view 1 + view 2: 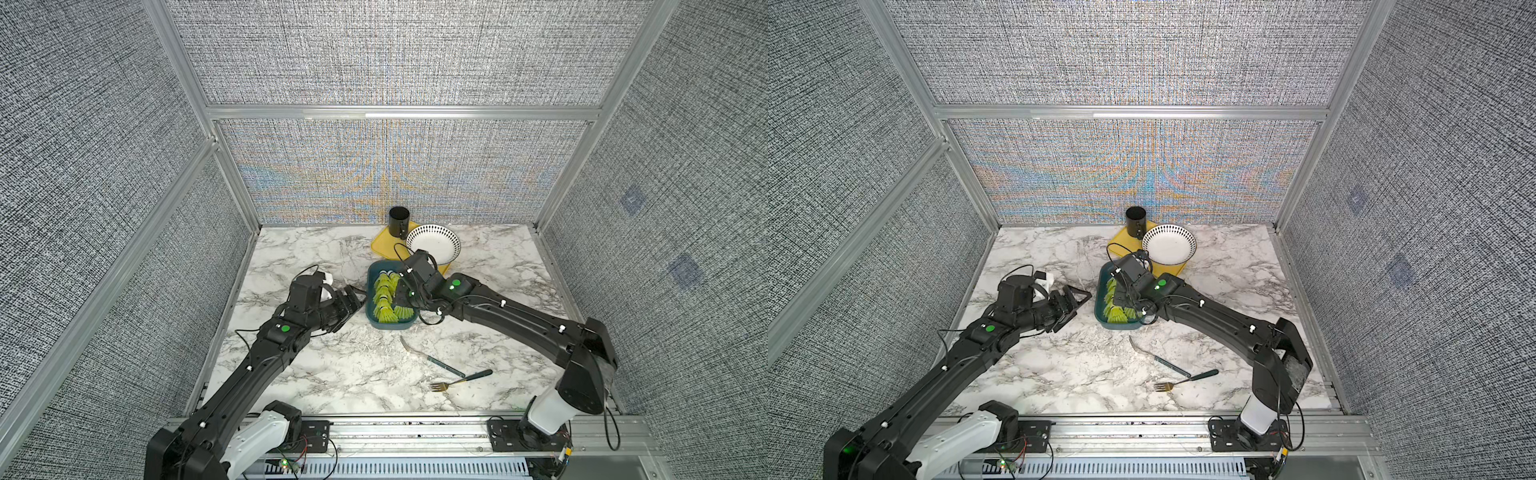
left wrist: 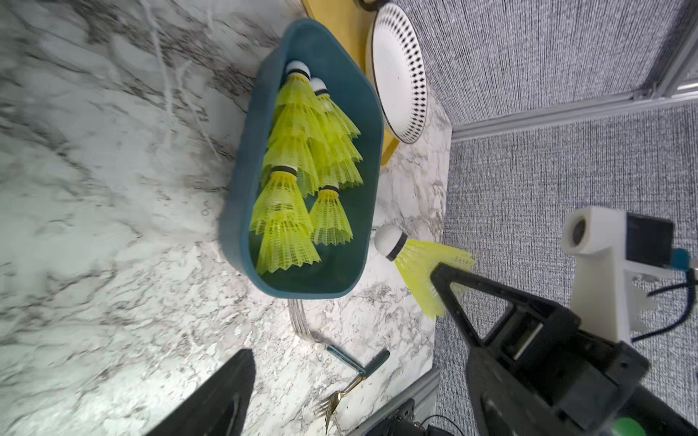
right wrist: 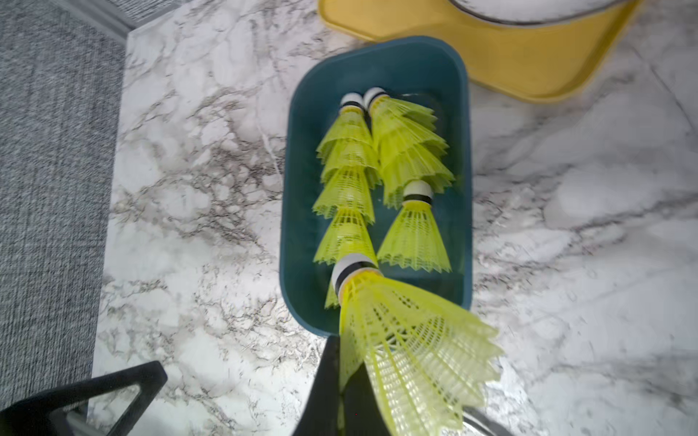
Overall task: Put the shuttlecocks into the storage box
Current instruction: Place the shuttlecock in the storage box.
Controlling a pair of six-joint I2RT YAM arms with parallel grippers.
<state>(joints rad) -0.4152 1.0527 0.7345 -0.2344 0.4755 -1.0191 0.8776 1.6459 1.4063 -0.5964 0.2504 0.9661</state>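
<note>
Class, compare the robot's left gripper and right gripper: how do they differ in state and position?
The left gripper is open and empty; the right gripper is shut on the skirt of a shuttlecock. The left gripper stands beside the storage box; the right gripper reaches over it. Both have black triangular fingers.

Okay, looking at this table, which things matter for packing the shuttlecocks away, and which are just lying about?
Part of the job: storage box; shuttlecocks already in it; one shuttlecock in the right gripper.
Just lying about: yellow tray, white bowl, black cup, gold fork, silver utensil.
</note>
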